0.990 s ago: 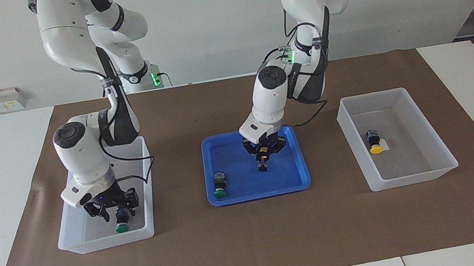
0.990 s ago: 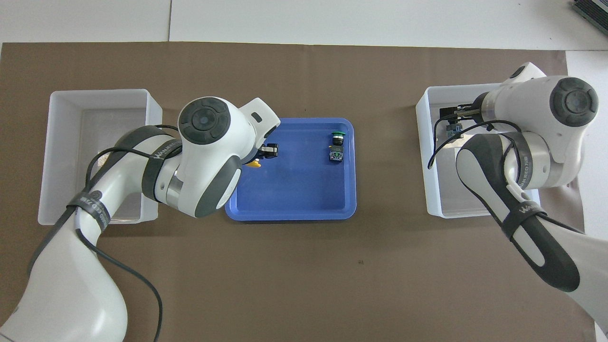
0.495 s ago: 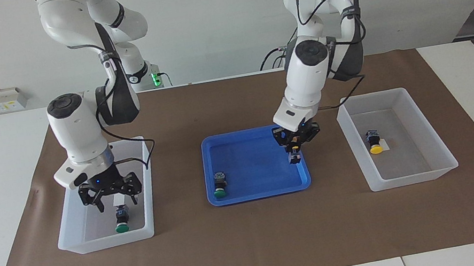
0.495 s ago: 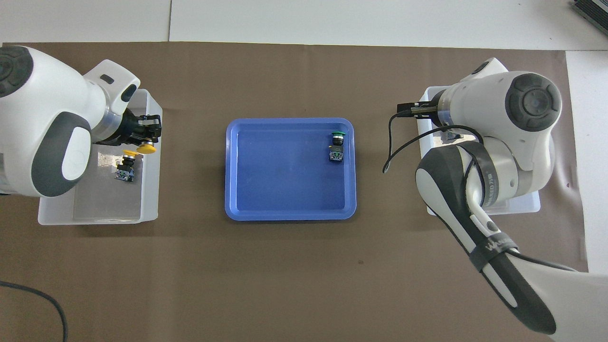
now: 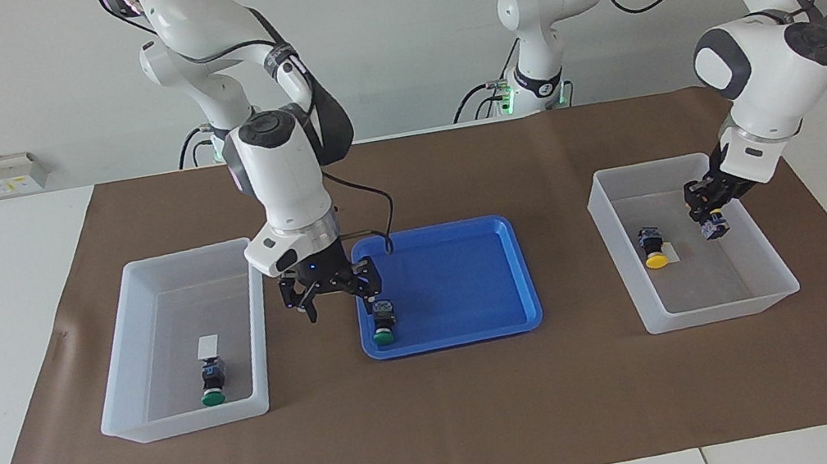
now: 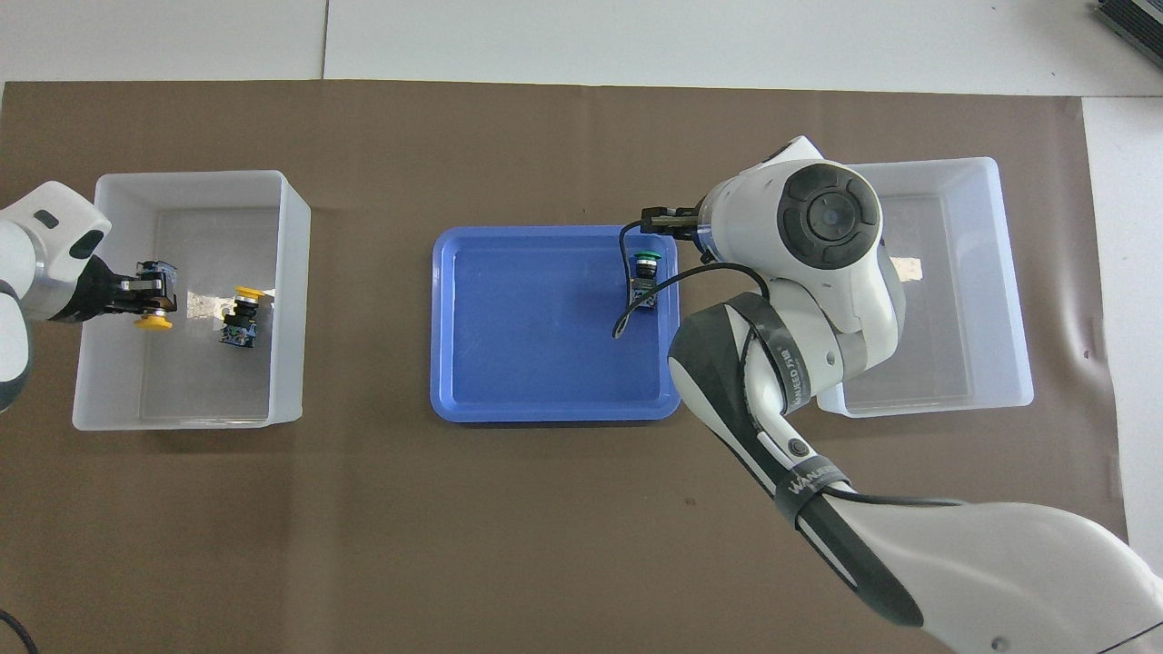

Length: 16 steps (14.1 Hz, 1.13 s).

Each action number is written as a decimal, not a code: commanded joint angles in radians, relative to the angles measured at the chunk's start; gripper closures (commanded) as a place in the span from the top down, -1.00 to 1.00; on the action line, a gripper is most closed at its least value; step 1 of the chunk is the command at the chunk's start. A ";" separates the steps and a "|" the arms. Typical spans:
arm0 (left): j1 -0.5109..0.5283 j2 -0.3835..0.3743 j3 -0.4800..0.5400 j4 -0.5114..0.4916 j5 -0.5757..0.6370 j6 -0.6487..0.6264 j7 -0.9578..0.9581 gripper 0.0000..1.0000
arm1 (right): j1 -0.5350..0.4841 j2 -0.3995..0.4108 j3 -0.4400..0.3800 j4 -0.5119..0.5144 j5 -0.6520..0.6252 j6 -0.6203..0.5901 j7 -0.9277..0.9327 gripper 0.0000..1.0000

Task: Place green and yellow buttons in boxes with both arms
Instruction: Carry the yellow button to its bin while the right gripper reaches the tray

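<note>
My left gripper (image 5: 710,220) (image 6: 150,292) is shut on a yellow button (image 6: 153,322) and holds it inside the clear box (image 5: 705,317) at the left arm's end. A second yellow button (image 5: 653,247) (image 6: 241,318) lies on that box's floor, beside the held one. My right gripper (image 5: 335,301) hangs open just above the blue tray's (image 5: 463,336) edge toward the right arm's end, right beside a green button (image 5: 382,324) (image 6: 645,272) lying in the tray. Another green button (image 5: 212,384) lies in the clear box (image 5: 186,421) at the right arm's end.
A brown mat (image 5: 444,426) covers the table under the tray and both boxes. A small white slip (image 5: 209,345) lies in the right arm's box, and another (image 6: 907,269) shows in the overhead view.
The left gripper carried the yellow button from the tray into its box. The right gripper rose from its box, leaving the green button there, and swung to the tray's edge.
</note>
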<state>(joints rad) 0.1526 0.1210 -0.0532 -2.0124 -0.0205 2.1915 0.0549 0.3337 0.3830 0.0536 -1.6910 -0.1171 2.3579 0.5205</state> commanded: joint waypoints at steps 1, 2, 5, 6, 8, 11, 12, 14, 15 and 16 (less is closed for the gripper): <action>-0.005 -0.066 -0.007 -0.089 -0.009 0.053 0.008 -1.00 | 0.076 0.106 -0.003 0.065 -0.067 0.038 0.089 1.00; -0.005 -0.066 -0.007 -0.089 -0.009 0.053 0.008 -1.00 | 0.082 0.128 -0.003 0.067 -0.076 0.064 0.140 1.00; -0.007 -0.063 -0.007 -0.077 -0.009 0.047 0.017 1.00 | 0.088 0.151 -0.003 0.056 -0.110 0.087 0.162 1.00; -0.007 -0.063 -0.007 -0.075 -0.009 0.050 0.017 1.00 | 0.088 0.151 -0.003 0.051 -0.110 0.084 0.161 1.00; -0.007 -0.063 -0.007 -0.075 -0.009 0.050 0.017 1.00 | 0.091 0.151 -0.005 0.025 -0.111 0.081 0.159 1.00; -0.007 -0.063 -0.008 -0.068 -0.009 0.042 0.017 1.00 | 0.094 0.143 -0.005 -0.002 -0.171 0.051 0.159 1.00; -0.011 -0.063 -0.007 -0.051 -0.009 0.021 0.019 1.00 | 0.096 0.143 -0.003 -0.001 -0.173 0.044 0.159 1.00; -0.024 -0.069 -0.016 0.024 0.005 -0.101 0.017 1.00 | 0.119 0.142 -0.003 -0.001 -0.174 0.044 0.159 1.00; -0.037 -0.079 -0.019 0.061 0.019 -0.171 0.025 1.00 | 0.122 0.142 -0.003 -0.001 -0.174 0.044 0.159 1.00; -0.068 -0.090 -0.019 0.082 0.052 -0.215 0.032 1.00 | 0.130 0.140 -0.003 -0.002 -0.174 0.044 0.159 1.00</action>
<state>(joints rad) 0.1314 0.0656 -0.0767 -1.9806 -0.0091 2.0827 0.0729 0.4540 0.5330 0.0478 -1.6851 -0.2639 2.4138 0.6649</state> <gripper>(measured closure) 0.000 0.000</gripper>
